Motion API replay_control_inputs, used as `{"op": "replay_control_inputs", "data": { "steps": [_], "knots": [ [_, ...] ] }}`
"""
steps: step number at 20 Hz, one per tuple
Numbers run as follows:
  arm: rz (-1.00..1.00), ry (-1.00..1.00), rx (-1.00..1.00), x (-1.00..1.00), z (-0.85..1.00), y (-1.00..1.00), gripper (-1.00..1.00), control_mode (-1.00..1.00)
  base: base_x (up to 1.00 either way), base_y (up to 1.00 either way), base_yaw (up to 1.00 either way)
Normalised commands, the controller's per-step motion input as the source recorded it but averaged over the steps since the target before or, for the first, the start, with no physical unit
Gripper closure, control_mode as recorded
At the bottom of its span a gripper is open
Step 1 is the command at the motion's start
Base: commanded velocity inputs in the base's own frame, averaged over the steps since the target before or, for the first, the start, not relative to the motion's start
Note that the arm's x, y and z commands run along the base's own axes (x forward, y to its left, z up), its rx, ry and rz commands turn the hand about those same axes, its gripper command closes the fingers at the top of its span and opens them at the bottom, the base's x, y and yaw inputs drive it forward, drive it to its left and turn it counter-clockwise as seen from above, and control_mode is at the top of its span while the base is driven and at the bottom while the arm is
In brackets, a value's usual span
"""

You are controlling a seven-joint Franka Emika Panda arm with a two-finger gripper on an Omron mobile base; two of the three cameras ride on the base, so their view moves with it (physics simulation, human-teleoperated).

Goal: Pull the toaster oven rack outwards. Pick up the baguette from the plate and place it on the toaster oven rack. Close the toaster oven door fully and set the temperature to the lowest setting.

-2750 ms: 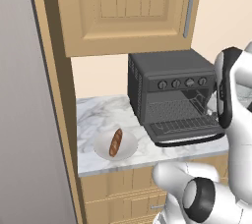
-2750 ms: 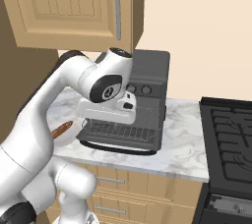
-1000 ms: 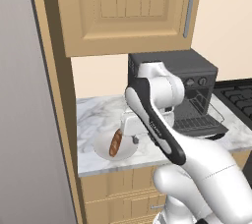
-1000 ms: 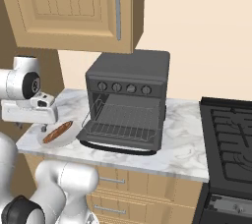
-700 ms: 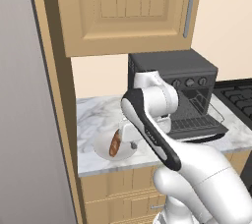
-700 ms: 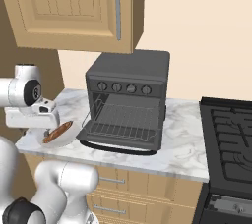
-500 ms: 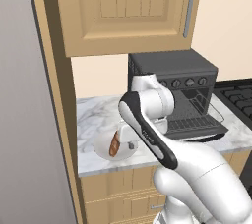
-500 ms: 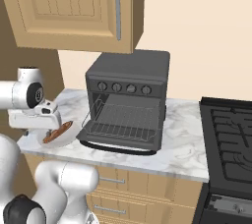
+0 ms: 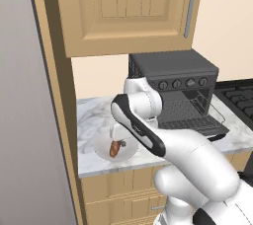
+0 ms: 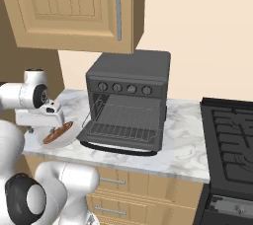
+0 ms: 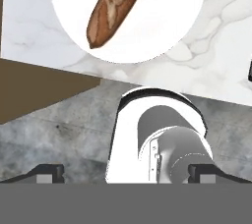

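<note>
Your arm has swung away from the toaster oven (image 9: 173, 83) over the last few seconds and come down over the plate (image 9: 104, 149), so the rack step looks finished and you are now on the pick. The toaster oven door (image 10: 118, 142) hangs fully down and the toaster oven rack (image 10: 126, 119) sits pulled forward over it, at about 3 o'clock from the plate in the left base view.

The baguette (image 11: 117, 6) lies on the plate, angled from 1 o'clock down to 7 o'clock in the hand view, with its lower tip near the plate's rim. In the left base view the gripper (image 9: 117, 144) hangs right over the bread, lower than it was a second ago. Its jaws are spread as wide as they go and have hold of nothing; the two fingertips (image 11: 47, 171) stand well apart at the bottom of the hand view.

By my reading, you need to line the jaws across the loaf's narrow width before you descend further, since the loaf sits towards 12 o'clock of the hand camera's centre.
</note>
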Motion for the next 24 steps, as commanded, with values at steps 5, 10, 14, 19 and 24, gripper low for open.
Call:
{"op": "replay_control_inputs", "data": {
  "steps": [5, 10, 14, 19, 24],
  "knots": [
    [-0.07, 0.0, 0.0, 0.33, -0.25, 0.06, -1.0, -1.0, 0.0, 0.0, 0.0],
    [-0.12, 0.0, 0.0, 0.25, -0.24, 0.01, -1.0, -1.0, 0.0, 0.0, 0.0],
    [-0.11, 0.0, -0.03, 0.28, -0.24, 0.13, -1.0, -1.0, 0.0, 0.0, 0.0],
    [-0.07, 0.0, -0.04, 0.3, -0.3, 0.14, -1.0, -1.0, 0.0, 0.0, 0.0],
    [-0.03, 0.0, -0.04, 0.31, -0.34, 0.08, -1.0, -1.0, 0.0, 0.0, 0.0]
  ]
}}
